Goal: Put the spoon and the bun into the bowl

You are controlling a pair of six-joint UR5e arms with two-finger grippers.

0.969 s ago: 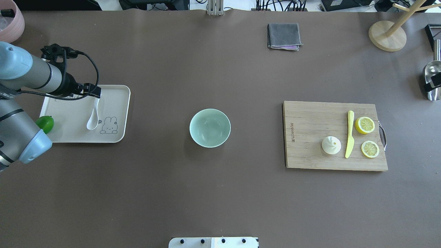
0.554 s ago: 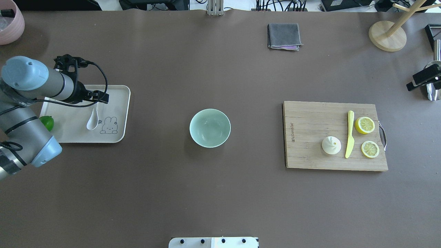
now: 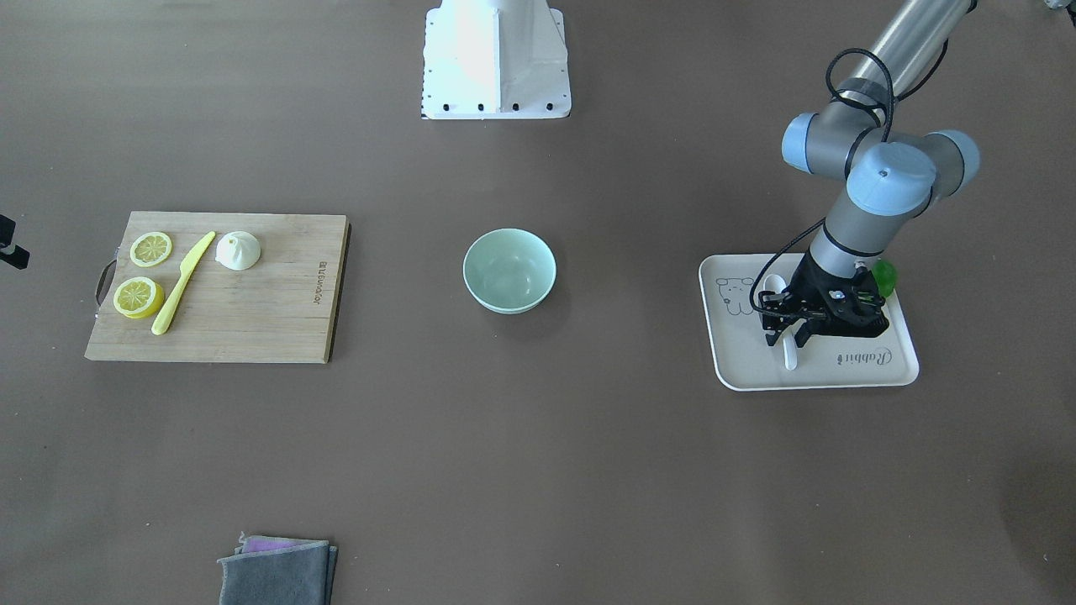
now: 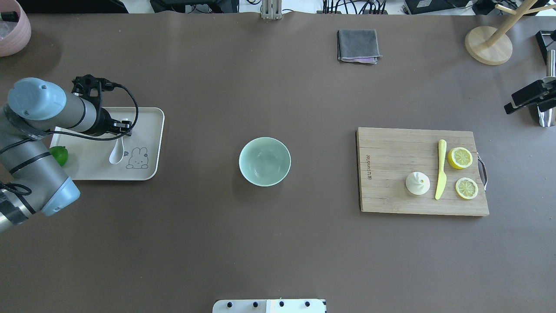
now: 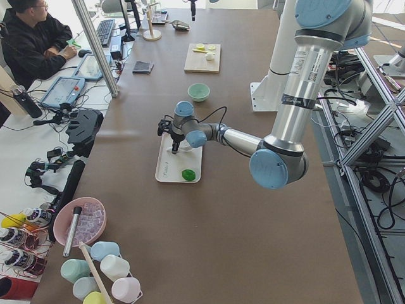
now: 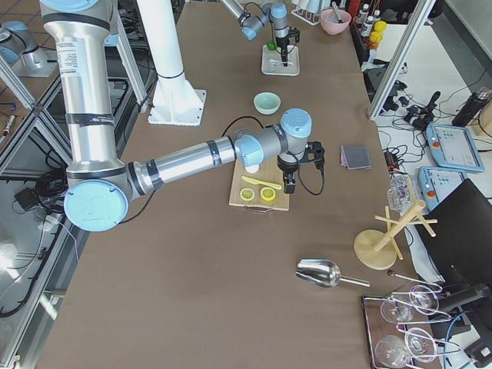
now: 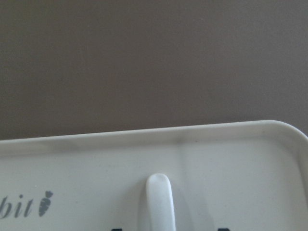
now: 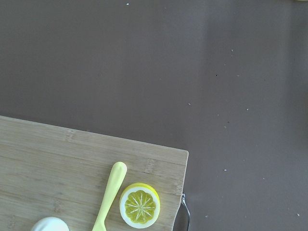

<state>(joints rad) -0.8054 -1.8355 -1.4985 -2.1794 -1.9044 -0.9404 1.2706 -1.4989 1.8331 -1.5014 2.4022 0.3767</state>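
The white spoon (image 4: 117, 152) lies on the cream tray (image 4: 91, 163) at the left, scoop toward the robot. My left gripper (image 4: 124, 126) is low over the spoon's handle, open, with a finger on each side of it (image 3: 788, 334). The left wrist view shows the handle's tip (image 7: 159, 199) inside the tray's rim. The white bun (image 4: 418, 183) sits on the wooden cutting board (image 4: 391, 174) at the right. The mint-green bowl (image 4: 264, 161) stands empty at the table's middle. My right gripper (image 4: 525, 100) hangs high at the right edge, beyond the board. It is open.
A green lime (image 4: 58, 155) lies on the tray's left side. A yellow-green knife (image 4: 441, 169) and two lemon slices (image 4: 459, 157) lie on the board beside the bun. A grey cloth (image 4: 358, 45), a wooden stand (image 4: 488, 44) and a pink bowl (image 4: 11, 26) are at the far edge.
My left gripper has moved down onto the spoon's handle. My right gripper has come into view from the right edge, moving left.
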